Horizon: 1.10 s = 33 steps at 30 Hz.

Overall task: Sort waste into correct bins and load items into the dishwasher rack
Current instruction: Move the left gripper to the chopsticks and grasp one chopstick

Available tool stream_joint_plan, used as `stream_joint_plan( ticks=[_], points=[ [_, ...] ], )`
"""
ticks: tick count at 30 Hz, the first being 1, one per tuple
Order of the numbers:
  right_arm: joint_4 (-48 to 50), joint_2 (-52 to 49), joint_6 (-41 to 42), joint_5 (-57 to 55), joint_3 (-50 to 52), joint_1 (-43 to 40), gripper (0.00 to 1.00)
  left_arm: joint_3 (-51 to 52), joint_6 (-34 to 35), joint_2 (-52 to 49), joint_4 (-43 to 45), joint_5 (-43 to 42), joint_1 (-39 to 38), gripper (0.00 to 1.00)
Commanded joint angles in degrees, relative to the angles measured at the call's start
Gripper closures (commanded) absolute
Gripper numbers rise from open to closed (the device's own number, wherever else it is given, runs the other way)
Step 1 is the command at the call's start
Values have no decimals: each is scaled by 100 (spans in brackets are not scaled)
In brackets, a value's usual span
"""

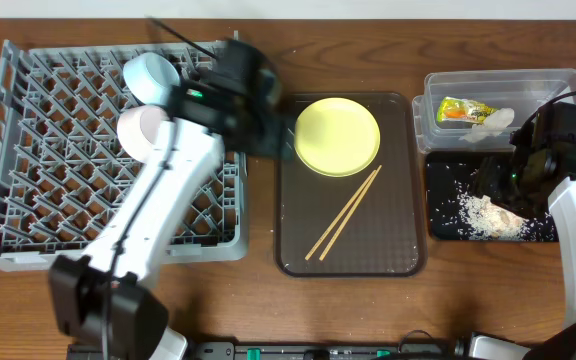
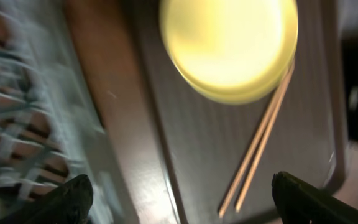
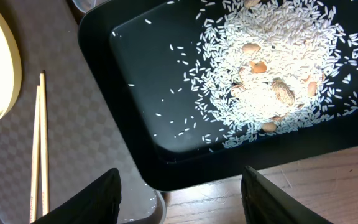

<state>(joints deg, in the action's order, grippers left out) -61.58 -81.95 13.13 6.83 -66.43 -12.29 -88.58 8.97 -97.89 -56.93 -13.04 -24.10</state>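
Note:
The grey dishwasher rack [image 1: 68, 190] holds a light blue bowl [image 1: 148, 75] and a white bowl [image 1: 140, 130]. My left gripper [image 1: 268, 125] is open and empty between the rack and the yellow plate [image 1: 338, 135]. The left wrist view, blurred, shows the open jaws [image 2: 179, 199] above the plate [image 2: 229, 43] and two chopsticks [image 2: 260, 140]. The clear tub [image 1: 558, 85] holds the wrapper [image 1: 460, 111] and tissue [image 1: 495, 120]. My right gripper [image 3: 179, 193] is open and empty over the near edge of the black tray [image 3: 135, 93], which holds rice scraps [image 3: 272, 68]. The small white cup is not in view.
The plate and chopsticks [image 1: 343, 213] lie on a dark brown serving tray [image 1: 388, 250] between the rack and the bins. A few peanut-like pieces lie in the rice. My left arm lies across the rack's right half. Bare wooden table [image 1: 268, 300] runs along the front.

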Motion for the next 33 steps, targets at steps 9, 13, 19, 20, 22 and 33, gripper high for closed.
stream_joint_plan(
  ticks=[9, 13, 19, 20, 22, 33],
  points=[
    [4, 101, -55, 28, -26, -44, 40, 1137, -1049, -868, 409, 433, -1250, 7],
    [2, 101, -55, 28, -26, -44, 40, 1198, -1051, -1117, 450, 925, -1510, 7],
    [0, 101, -55, 28, -26, -44, 40, 1200, -1071, -1445, 699, 944, -1733, 7],
    [0, 101, -55, 28, -26, -44, 41, 1198, -1071, -1497, 743, 944, -1764, 7],
    [2, 101, -52, 28, -26, -44, 41, 1200, -1071, -1578, 828, 944, -1825, 8],
    [2, 101, -55, 28, -26, -44, 41, 1204, -1069, -1766, 1104, 942, -2081, 16]
  ],
)
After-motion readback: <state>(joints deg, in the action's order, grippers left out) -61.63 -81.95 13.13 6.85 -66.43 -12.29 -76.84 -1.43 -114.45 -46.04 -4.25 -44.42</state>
